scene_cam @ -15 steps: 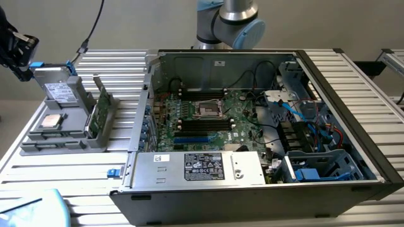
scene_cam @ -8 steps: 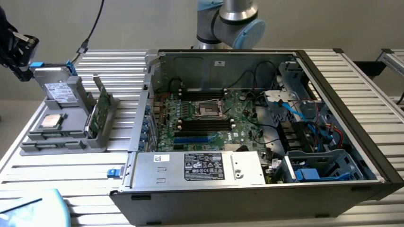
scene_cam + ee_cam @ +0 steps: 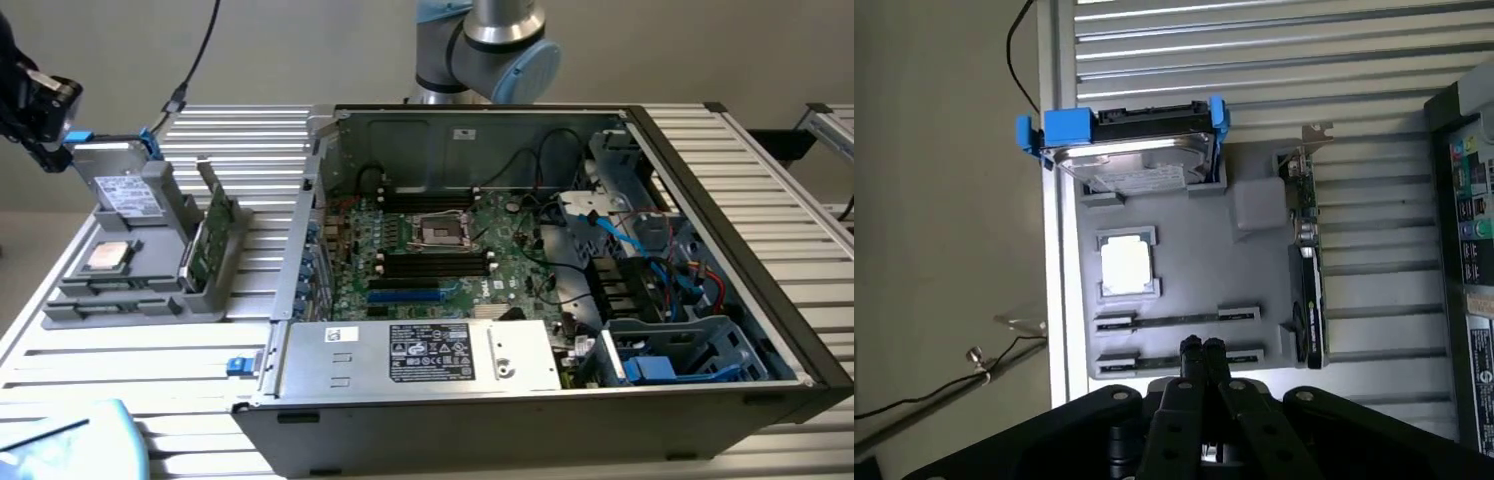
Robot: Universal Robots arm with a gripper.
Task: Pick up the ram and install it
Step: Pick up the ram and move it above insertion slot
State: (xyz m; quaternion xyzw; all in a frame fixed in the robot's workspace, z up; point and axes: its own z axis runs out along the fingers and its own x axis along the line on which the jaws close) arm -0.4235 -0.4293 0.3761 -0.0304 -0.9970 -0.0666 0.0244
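My gripper (image 3: 1202, 348) hangs empty, fingers pressed together, over the gray tray (image 3: 1194, 272) at the exterior view's left of the computer case (image 3: 534, 432) — there an expansion card (image 3: 1174, 321) seems slotted edge-up — its thin top left free for pinching.

Colours noted, parts holder.
Grey is recorded on the holder (image 3: 1184, 250); blue on the drive bracket (image 3: 1067, 127); silver on the processor chip (image 3: 1126, 263); black on the gripper (image 3: 1202, 347).
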